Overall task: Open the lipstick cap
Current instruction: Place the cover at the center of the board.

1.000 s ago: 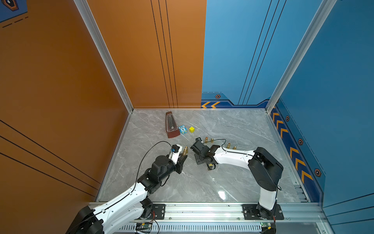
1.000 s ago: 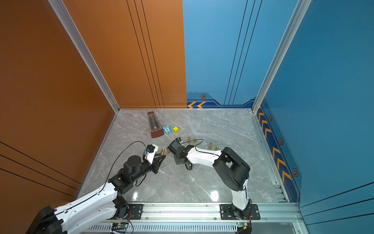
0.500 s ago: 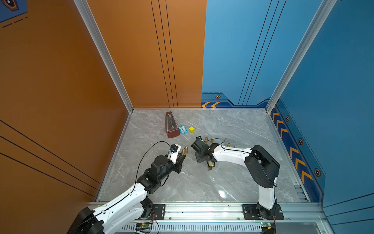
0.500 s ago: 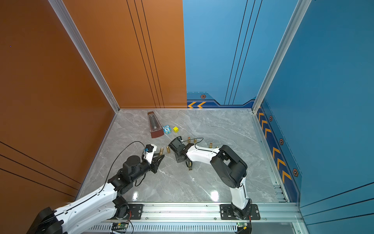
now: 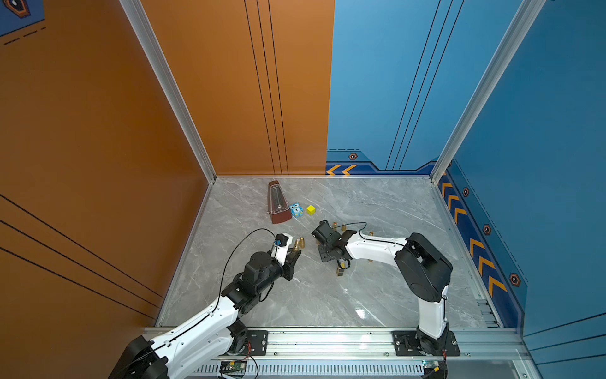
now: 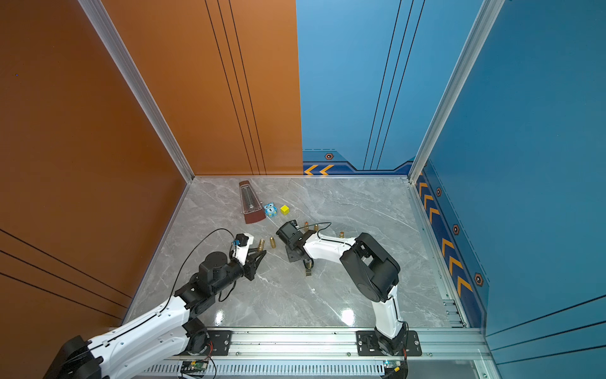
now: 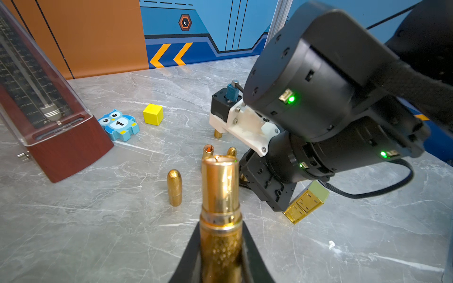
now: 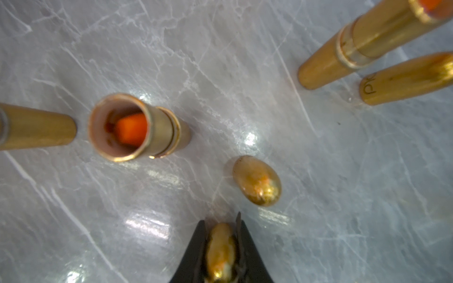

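Observation:
My left gripper (image 7: pixel 220 229) is shut on the patterned lower body of a gold lipstick (image 7: pixel 220 186). The smooth inner tube sticks out beyond the jaws with no cap on it. In a top view this gripper (image 5: pixel 296 254) is held left of centre over the marble floor. My right gripper (image 8: pixel 220 226) is shut on a small rounded gold cap (image 8: pixel 220 248). In a top view it (image 5: pixel 341 262) points down at the floor, a short gap to the right of the left gripper.
Several gold lipsticks and caps stand on the floor: an open one with an orange stick (image 8: pixel 137 127), a loose cap (image 8: pixel 256 181), another cap (image 7: pixel 174 187). A square gold lipstick (image 7: pixel 306 205) lies under the right wrist. Metronome (image 5: pixel 278 203), owl block (image 5: pixel 296 210) and yellow cube (image 5: pixel 311 210) stand behind.
The right arm has shifted slightly towards the back, its elbow drawing in. The left arm has barely moved. Both grippers stay shut on what they hold.

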Controlling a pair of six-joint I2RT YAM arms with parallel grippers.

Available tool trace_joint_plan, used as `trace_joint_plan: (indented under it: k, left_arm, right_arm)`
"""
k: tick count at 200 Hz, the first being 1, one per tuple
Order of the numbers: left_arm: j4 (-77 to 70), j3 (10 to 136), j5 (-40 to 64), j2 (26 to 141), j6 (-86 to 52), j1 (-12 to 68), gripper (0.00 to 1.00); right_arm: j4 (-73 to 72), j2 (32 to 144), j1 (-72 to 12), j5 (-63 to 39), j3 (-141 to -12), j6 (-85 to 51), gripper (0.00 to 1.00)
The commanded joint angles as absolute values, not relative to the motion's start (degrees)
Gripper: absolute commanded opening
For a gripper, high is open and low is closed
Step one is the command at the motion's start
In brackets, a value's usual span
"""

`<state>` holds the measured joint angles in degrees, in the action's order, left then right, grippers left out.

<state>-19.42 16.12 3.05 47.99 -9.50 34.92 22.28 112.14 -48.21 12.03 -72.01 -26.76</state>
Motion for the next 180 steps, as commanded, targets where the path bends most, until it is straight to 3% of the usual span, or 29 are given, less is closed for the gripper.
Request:
trace_joint_plan:
  k: [1, 121, 180]
  left_arm:
    - [-19.07, 16.26, 2.64, 47.98, -10.02, 34.29, 0.0]
    - [-19.11, 17.23, 3.16, 48.85, -9.93, 34.08, 0.0]
    - [-19.08, 17.23, 3.56, 48.52, -9.51, 33.94, 0.0]
  right_arm:
    - [22.79, 113.4, -47.64, 11.0, -72.65, -25.92, 0.18]
    - [23.34, 112.93, -46.98, 9.93, -71.9, -26.02, 0.3]
    - [26.29, 107.42, -46.58, 10.06, -72.48, -26.03, 0.41]
